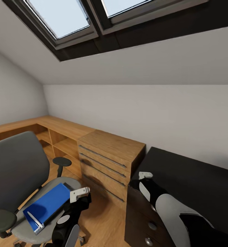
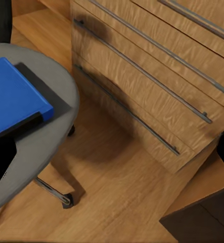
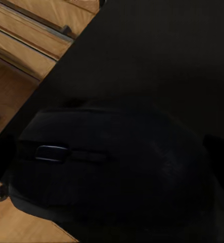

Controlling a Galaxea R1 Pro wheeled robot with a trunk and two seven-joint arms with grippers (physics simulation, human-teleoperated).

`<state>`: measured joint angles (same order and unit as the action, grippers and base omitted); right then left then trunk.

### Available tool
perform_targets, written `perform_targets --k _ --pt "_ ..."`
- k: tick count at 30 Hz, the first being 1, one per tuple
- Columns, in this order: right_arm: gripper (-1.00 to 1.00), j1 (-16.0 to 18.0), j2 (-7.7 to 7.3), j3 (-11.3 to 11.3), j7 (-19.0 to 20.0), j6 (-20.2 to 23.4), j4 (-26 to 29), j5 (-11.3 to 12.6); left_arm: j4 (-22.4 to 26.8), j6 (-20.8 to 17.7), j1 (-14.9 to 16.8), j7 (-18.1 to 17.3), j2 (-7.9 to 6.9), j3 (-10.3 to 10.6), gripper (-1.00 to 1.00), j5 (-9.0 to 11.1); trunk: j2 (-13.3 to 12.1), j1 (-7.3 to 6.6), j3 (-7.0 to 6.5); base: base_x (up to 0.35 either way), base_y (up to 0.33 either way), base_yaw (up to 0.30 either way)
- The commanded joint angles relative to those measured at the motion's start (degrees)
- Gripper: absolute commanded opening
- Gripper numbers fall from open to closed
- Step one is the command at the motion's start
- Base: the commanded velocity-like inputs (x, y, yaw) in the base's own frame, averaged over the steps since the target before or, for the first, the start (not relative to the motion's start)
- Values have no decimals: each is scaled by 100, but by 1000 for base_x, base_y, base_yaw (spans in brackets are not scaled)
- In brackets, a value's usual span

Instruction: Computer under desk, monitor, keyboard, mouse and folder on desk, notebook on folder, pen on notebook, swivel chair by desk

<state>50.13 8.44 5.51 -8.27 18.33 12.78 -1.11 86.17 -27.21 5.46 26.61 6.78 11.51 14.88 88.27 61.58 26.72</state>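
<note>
- Folder (image 1: 47, 207) is seen flat on chair (image 1: 16, 168) seat, 8 o'clock in head view.
- Left gripper (image 1: 80, 194) is held just beside folder's edge; fingers' state cannot be told.
- Mouse (image 3: 112, 167) is seen close up over black bench (image 1: 192, 185), apparently clamped by right gripper (image 1: 145, 175).
- Wooden cabinet (image 1: 108, 161) is placed between chair and bench.

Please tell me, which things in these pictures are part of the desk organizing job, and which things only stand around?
Part of the job: folder lying on the swivel chair; mouse close before the right hand's camera; black desk; left hand near the folder.

Only standing around: wooden drawer cabinet; low wooden shelf; skylights.
</note>
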Motion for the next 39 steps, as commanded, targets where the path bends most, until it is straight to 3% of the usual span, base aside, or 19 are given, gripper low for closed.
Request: perform_targets --k 1,18,38,39 --pt "-100 -4 4 55 -10 21 -11 75 5 -12 5 54 -2 10 100 59 3 0 10 0 0 103" --pt "-100 -4 -44 55 -26 21 19 -99 5 -12 7 54 -9 9 100 64 3 0 14 26 -7 13" --pt "-100 -4 -71 55 -42 41 23 -118 5 -12 5 54 -10 13 100 59 3 0 14 18 -6 0" --pt "100 -4 -71 55 -46 44 23 -118 5 -12 6 54 -10 15 100 59 3 0 14 0 0 0"
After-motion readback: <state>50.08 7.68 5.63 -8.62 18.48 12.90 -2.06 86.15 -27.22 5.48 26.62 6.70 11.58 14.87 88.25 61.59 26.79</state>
